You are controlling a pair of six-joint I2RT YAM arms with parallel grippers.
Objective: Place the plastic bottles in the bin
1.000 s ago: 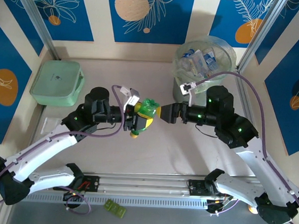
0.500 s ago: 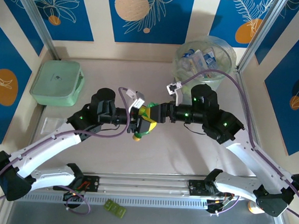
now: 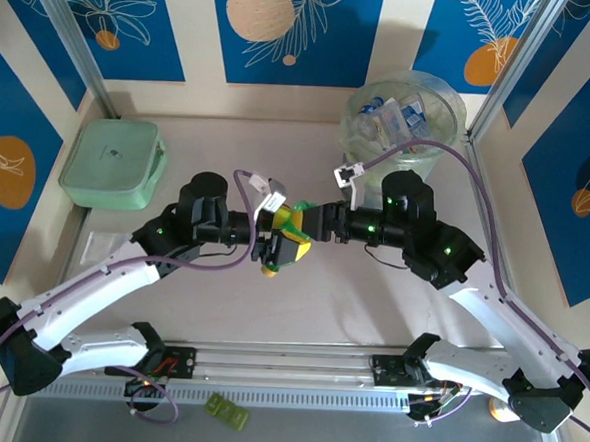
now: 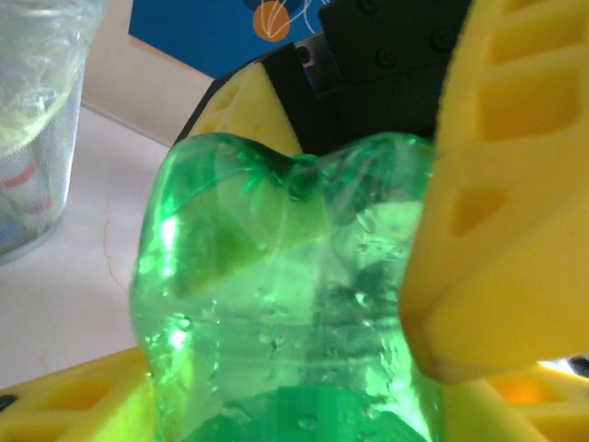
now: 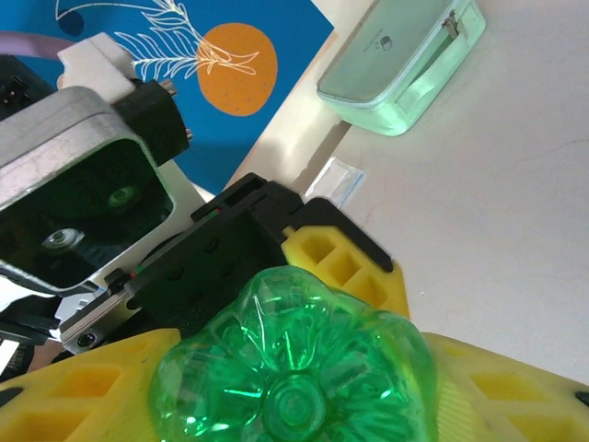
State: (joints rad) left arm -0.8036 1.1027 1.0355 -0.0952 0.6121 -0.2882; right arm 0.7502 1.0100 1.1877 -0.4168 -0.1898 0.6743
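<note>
A crushed green plastic bottle point(image 3: 285, 223) hangs above the middle of the table between both grippers. My left gripper point(image 3: 282, 232) reaches in from the left, its yellow fingers point(image 4: 497, 230) spread to either side of the bottle point(image 4: 276, 304). From the right, my right gripper point(image 3: 310, 222) has its yellow fingers point(image 5: 83, 387) pressed on both sides of the bottle's base point(image 5: 294, 368). The bin point(image 3: 453, 102), a tall translucent bucket with a greenish bag, stands at the back right. Several plastic bottles point(image 3: 397, 117) lie inside it.
A flat pale-green lidded box point(image 3: 111, 163) sits at the back left by the wall. Metal frame posts stand at both back corners. A small green item point(image 3: 225, 410) lies on the front rail between the arm bases.
The right gripper moved left onto the bottle's base and closed on it. The left gripper's fingers have spread apart. The bottle has stayed in about the same place.
</note>
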